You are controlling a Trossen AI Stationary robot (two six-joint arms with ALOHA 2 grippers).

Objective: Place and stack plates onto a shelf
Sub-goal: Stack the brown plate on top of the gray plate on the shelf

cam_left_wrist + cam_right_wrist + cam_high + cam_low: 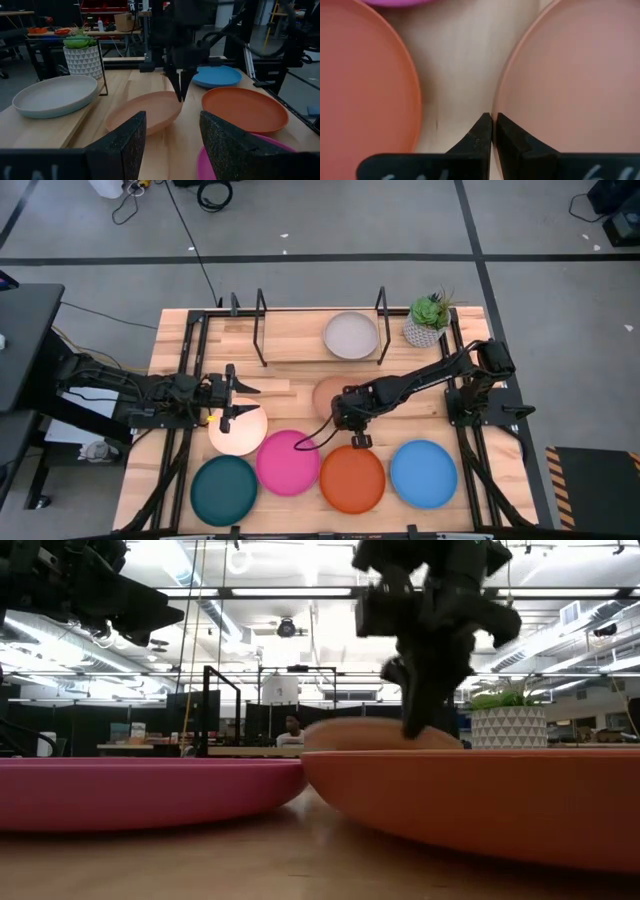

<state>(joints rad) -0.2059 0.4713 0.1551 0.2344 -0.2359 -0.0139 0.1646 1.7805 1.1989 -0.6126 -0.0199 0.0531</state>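
My right gripper (355, 430) points down, shut on the rim of the tan plate (328, 392) at mid-table; it also shows in the low view (420, 720). My left gripper (236, 400) is open and empty, hovering over the far edge of the cream-peach plate (238, 432). The grey plate (350, 335) lies on the shelf (295, 335). The pink plate (288, 463), teal plate (224, 490), orange plate (352, 478) and blue plate (423, 473) lie flat along the near side. My right gripper pinches the tan plate's rim (496, 107) between its two fingers, on the side facing the orange plate. One finger is inside the rim and one outside. The fingers (179, 82) come from above, pointing down. Whether the plate is clear of the table I cannot tell.
A potted plant (428, 320) stands at the shelf's right end. Black upright hoops (262, 325) frame the shelf. Black arm frames run along both table sides. Bare wood shows on the shelf left of the grey plate.
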